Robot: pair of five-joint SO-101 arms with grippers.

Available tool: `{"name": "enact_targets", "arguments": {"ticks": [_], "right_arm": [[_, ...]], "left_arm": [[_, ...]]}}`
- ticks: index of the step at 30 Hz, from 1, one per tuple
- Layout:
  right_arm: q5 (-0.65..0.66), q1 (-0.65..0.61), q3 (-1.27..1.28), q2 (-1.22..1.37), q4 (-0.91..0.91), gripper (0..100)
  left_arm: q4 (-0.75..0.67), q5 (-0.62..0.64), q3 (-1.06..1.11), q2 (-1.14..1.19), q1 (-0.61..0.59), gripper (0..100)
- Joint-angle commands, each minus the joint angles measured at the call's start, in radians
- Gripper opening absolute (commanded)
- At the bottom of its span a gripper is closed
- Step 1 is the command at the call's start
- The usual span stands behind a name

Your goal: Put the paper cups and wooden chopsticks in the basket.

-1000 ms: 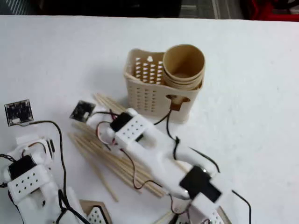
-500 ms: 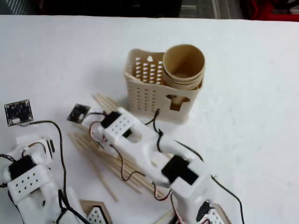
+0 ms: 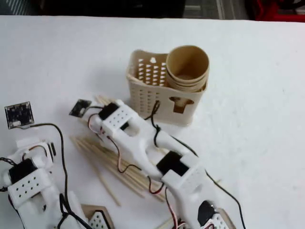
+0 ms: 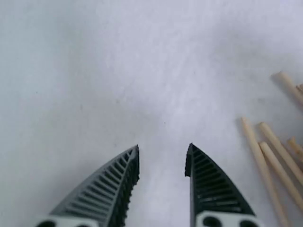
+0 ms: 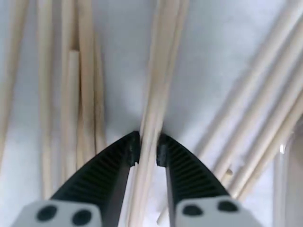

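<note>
Since the wooden chopsticks (image 5: 158,71) are light, stiff and slippery, the right gripper (image 5: 147,144), pinching several at lower centre, should hold mid-length; the left gripper (image 4: 162,158) gapes empty.

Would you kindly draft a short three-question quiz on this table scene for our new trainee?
1. True or false: the paper cups stand stacked inside the basket.
2. What sits between the right gripper fingertips? A: a paper cup. B: chopsticks. C: nothing.
3. Fill the gap: the left gripper hangs ____ over the bare table.

Key: 1 true; 2 B; 3 open.
</note>
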Motion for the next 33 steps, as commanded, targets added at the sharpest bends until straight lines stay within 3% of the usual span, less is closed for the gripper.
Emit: {"name": "enact_targets", "arguments": {"ticks": [1,7,20,33], "right_arm": [[0.003,-0.019,-0.005,0.008,0.018,1.8],[0.002,-0.013,0.011,-0.071,0.054,1.8],[0.002,0.062,0.184,-0.616,0.067,1.8],[0.002,0.130,-0.083,-0.946,0.143,1.8]], "left_arm": [[-0.017,0.006,0.000,-0.019,-0.001,17],[-0.017,0.006,0.000,-0.019,-0.001,17],[-0.017,0.006,0.000,-0.019,-0.002,17],[-0.017,0.006,0.000,-0.019,-0.002,17]]}}
